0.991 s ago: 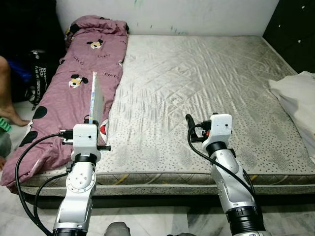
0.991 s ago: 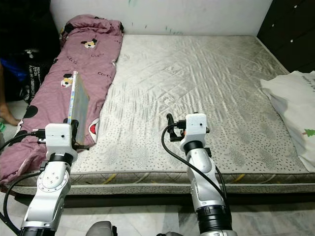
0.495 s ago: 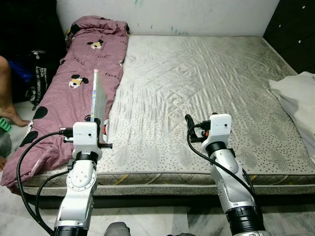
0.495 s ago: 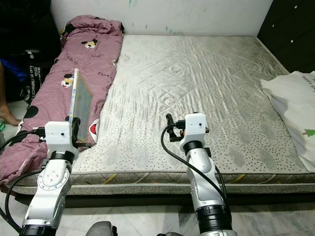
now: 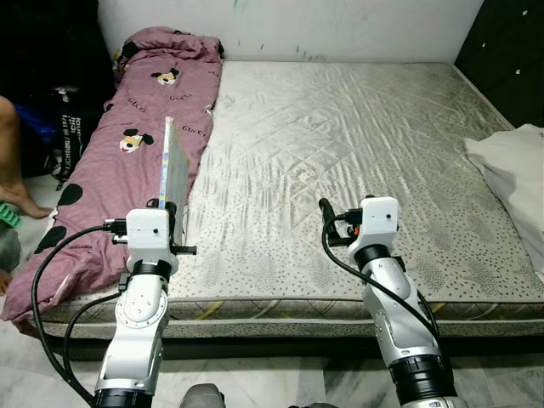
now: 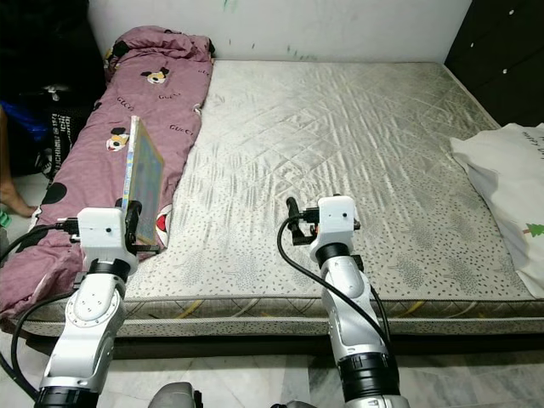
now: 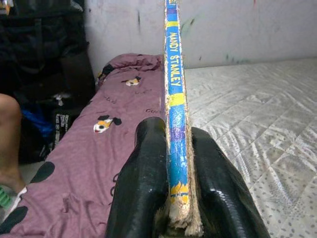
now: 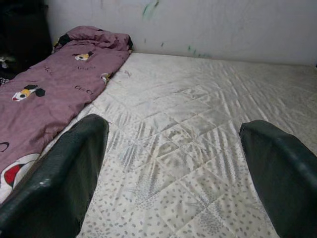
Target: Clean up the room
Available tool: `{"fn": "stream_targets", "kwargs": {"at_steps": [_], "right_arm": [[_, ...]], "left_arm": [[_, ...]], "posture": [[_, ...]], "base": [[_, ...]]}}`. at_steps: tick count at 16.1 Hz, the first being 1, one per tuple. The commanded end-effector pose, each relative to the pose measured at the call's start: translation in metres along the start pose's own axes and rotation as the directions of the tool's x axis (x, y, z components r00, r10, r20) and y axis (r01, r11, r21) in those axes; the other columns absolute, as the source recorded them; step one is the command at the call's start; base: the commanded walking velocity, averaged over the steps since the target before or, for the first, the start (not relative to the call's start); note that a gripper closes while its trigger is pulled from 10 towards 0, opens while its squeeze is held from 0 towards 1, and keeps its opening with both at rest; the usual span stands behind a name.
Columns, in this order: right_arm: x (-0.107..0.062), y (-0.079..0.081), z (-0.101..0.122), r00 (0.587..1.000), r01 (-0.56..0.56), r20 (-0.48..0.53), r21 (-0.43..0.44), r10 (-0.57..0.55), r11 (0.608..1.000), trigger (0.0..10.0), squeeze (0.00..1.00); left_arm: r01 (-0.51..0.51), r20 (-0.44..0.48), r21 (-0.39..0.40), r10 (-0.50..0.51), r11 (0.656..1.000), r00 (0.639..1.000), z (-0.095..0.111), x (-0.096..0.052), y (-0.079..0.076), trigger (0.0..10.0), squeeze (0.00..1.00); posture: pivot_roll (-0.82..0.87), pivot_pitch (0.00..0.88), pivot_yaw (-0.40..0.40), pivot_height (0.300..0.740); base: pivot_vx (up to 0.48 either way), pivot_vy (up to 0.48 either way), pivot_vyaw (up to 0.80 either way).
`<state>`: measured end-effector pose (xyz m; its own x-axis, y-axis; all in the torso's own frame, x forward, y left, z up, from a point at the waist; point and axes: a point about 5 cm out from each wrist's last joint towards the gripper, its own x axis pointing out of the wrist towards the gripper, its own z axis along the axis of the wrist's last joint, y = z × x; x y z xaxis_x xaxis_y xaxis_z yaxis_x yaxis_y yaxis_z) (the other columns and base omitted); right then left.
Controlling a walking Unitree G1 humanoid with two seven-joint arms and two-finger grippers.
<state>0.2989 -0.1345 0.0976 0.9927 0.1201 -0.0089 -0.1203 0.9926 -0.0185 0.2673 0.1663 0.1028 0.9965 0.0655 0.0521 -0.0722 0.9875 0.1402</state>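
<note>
A thin picture book (image 5: pixel 170 166) with a blue and yellow spine (image 7: pixel 174 99) stands on edge above the purple cartoon-print blanket (image 5: pixel 127 144), and my left gripper (image 7: pixel 173 198) is shut on its lower end near the bed's front left corner. The book leans slightly toward the mattress (image 5: pixel 357 127). My right gripper (image 8: pixel 173 173) is open over the front middle of the bare grey mattress, nothing between its fingers (image 8: pixel 64 163).
A white pillow (image 5: pixel 514 170) lies on the bed's right edge. A person's leg (image 5: pixel 13 161) and dark bags (image 5: pixel 59 119) are on the floor at the left. The bed's dark headboard (image 5: pixel 510 51) stands at the far right. Marble floor runs along the bed's front.
The book in my left gripper has tilted a little, its top swinging toward the mattress so more of its cover shows. The right arm has stayed put.
</note>
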Motion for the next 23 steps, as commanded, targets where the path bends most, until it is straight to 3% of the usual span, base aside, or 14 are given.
{"fn": "stream_targets", "kwargs": {"at_steps": [1, 14, 23], "right_arm": [[0.0026, 0.0026, 0.0017, 1.000, -0.013, 0.009, -0.011, 0.013, 1.000, 10.0, 0.00], [0.0037, 0.0001, 0.0014, 1.000, 0.000, 0.005, -0.022, 0.000, 1.000, 10.0, 0.00], [0.0036, 0.0000, 0.0011, 1.000, -0.001, 0.004, -0.023, 0.001, 1.000, 10.0, 0.00]], "left_arm": [[-0.002, 0.049, 0.018, 0.001, 1.000, 0.999, 0.0097, 0.0042, -0.0001, 10.0, 0.00], [-0.010, 0.038, -0.004, 0.010, 1.000, 0.999, 0.0091, 0.0055, -0.0007, 10.0, 0.00], [0.015, 0.063, -0.059, -0.012, 0.998, 0.998, 0.0121, 0.0050, -0.0025, 10.0, 0.00]], "posture": [[0.08, 0.000, -0.025, 0.740], [0.07, 0.003, -0.028, 0.740], [0.07, 0.006, -0.030, 0.740]], "base": [[0.000, 0.000, 0.00], [0.000, -0.285, 0.00], [0.000, 0.000, 0.00]]}}
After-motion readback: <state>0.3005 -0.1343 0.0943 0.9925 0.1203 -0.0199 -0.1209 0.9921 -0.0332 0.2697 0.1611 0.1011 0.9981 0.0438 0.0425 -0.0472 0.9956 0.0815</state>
